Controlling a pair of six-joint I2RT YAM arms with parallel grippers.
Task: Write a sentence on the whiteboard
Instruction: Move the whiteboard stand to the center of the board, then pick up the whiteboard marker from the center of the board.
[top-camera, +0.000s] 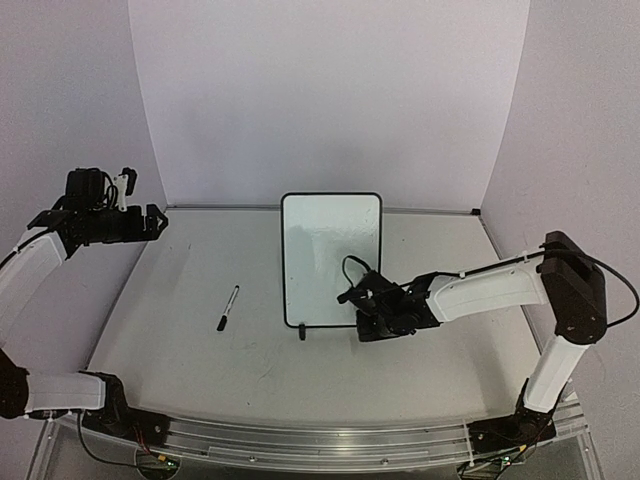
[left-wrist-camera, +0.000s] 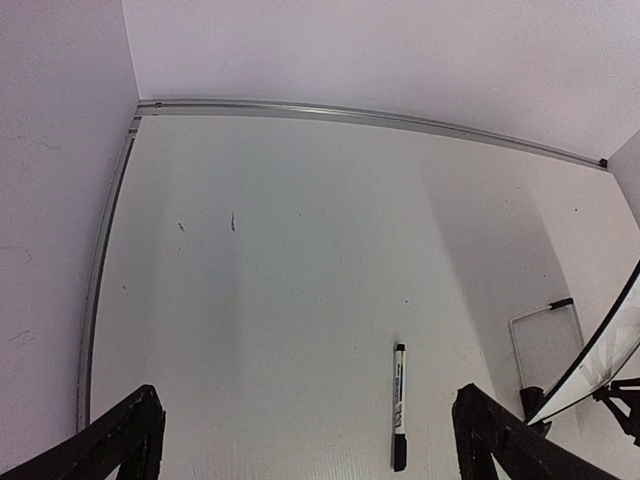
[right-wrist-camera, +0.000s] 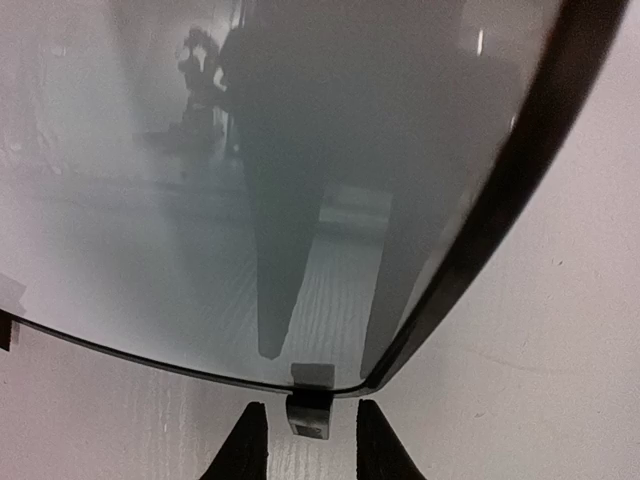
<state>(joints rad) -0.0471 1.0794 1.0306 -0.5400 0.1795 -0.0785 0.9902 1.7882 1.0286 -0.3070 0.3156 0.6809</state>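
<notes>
The whiteboard (top-camera: 330, 250) stands upright in the middle of the table, its glossy face blank; no sentence shows on it. A black-capped marker (top-camera: 228, 308) lies flat on the table left of the board and also shows in the left wrist view (left-wrist-camera: 399, 405). My left gripper (top-camera: 158, 222) is open and empty, raised at the far left; in its wrist view (left-wrist-camera: 305, 425) the marker lies between and beyond the fingers. My right gripper (top-camera: 360, 310) is low at the board's lower right corner. In its wrist view (right-wrist-camera: 307, 440) its open fingers straddle the board's right foot (right-wrist-camera: 308, 415) without touching it.
A metal strip (left-wrist-camera: 350, 113) runs along the table's back edge under the curved white backdrop. An aluminium rail (top-camera: 320, 435) borders the near edge by the arm bases. The board's edge (left-wrist-camera: 600, 350) shows at the right of the left wrist view.
</notes>
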